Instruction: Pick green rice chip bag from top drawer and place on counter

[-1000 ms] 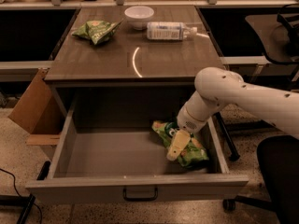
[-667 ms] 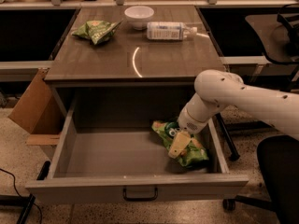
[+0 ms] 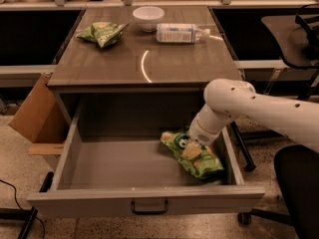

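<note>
- The counter (image 3: 114,66) is a glossy wood-grain top that spans the upper middle of the view, with a curved glare mark near its centre.
- The top drawer (image 3: 89,203) stands pulled fully out below the counter, its grey floor showing and a dark bar handle on its front.
- The white robot arm (image 3: 259,108) reaches in from the right and bends down over the drawer's right side.
- A cardboard box (image 3: 32,116) leans against the drawer's left wall.
- The green rice chip bag (image 3: 204,166) lies flat in the drawer's right half, close to the right wall.
- A plastic bottle (image 3: 179,33) lies on its side at the back of the counter.
- A smaller green bag (image 3: 102,32) sits at the back left of the counter.
- A white bowl (image 3: 148,17) stands between them, at the back edge.
- The gripper (image 3: 192,151) is down on the chip bag's upper middle; I cannot tell whether it has clamped the bag.
</note>
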Action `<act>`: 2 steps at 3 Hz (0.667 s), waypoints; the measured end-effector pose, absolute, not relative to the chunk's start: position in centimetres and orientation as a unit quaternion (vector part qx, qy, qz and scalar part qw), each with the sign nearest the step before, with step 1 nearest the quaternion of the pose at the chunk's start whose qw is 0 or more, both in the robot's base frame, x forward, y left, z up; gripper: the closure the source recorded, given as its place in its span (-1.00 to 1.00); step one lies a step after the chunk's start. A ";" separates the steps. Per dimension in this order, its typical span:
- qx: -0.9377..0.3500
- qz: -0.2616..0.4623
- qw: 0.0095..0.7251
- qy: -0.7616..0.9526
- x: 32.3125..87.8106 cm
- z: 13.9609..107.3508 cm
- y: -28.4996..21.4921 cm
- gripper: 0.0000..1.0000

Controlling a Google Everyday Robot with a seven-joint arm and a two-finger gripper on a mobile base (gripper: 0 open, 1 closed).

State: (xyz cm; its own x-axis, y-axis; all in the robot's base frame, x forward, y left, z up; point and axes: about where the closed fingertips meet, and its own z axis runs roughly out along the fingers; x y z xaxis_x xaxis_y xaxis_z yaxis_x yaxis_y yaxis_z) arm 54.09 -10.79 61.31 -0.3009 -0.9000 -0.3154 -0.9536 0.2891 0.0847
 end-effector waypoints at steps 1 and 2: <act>-0.582 0.129 0.104 0.796 54.1 61.7 -10.8 0.78; -0.582 0.129 0.104 0.796 54.1 61.8 -10.8 1.00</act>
State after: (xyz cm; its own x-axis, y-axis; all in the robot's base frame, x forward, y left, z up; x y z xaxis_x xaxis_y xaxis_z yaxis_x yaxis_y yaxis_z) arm 54.09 -10.79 61.77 -0.3008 -0.9000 -0.3155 -0.9536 0.2891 0.0846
